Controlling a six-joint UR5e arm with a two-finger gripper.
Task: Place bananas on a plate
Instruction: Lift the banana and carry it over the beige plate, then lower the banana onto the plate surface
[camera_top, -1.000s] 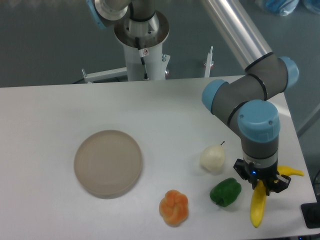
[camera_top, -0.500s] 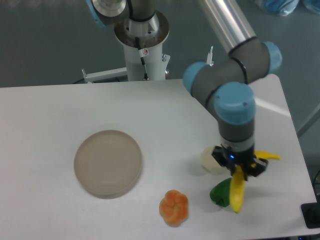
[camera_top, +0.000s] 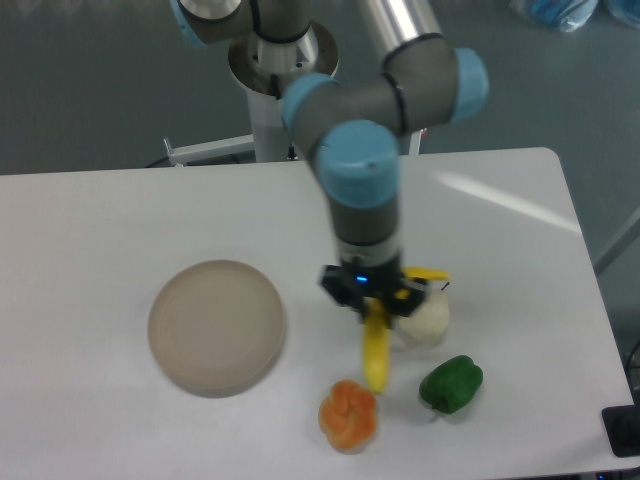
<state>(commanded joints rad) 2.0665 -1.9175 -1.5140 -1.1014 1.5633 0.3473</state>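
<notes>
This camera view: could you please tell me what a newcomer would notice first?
Probably the grey and blue robot arm over the middle of the white table, its tool gripping a long, curved yellow banana that hangs downward. To its left lies an empty round beige plate; near the front edge sit an orange lumpy fruit and a green pepper.

Glossy plastic banana (camera_top: 376, 356), matt plate (camera_top: 216, 326), smooth white table (camera_top: 120, 220)

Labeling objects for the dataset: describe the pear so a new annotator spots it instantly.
Start at the gripper holding the banana near the table's middle. The pear sits just right of it, partly hidden behind it. It is the only pale cream fruit, smooth with a thin dark stem, unlike the green pepper and lumpy orange fruit in front.
</notes>
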